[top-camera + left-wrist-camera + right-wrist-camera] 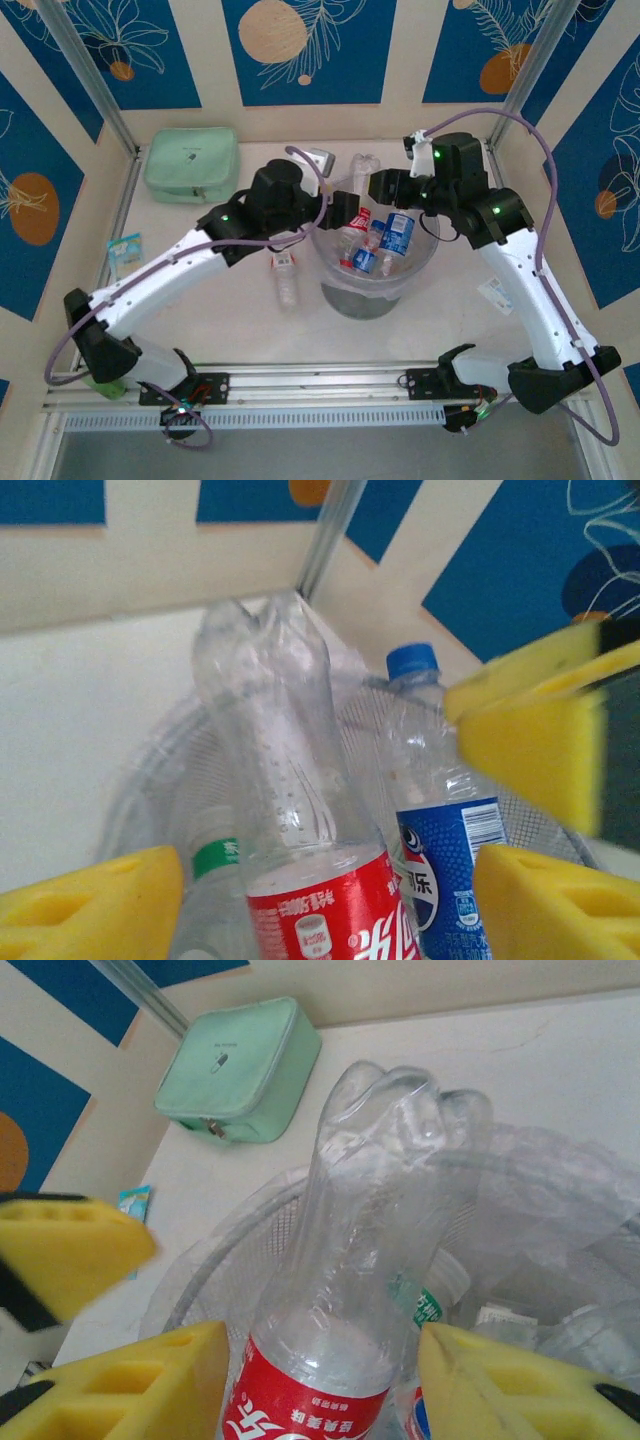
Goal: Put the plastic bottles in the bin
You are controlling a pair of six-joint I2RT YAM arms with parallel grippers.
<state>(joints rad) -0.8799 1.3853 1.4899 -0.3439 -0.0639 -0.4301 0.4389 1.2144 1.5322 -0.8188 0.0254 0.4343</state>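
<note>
**Depositing step: red-labelled bottle going into the bin.**
The bottle is standing base-up inside the bin at mid-worktop, beside a blue-labelled bottle. The left gripper and the right gripper are both above it, the left with pads spread wide and the right about half open, gripping nothing. The next move likely calls for fetching the loose bottle lying just beside the bin.

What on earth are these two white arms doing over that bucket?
They are clearing plastic bottles into the bin. Both grippers are over it, flanking one red-labelled bottle that stands bottom-up among others already inside. The left gripper is open, with gaps either side; the right gripper has its fingers close to the bottle, though a grip is hard to confirm. A loose bottle lies on the table beside the bin.
</note>
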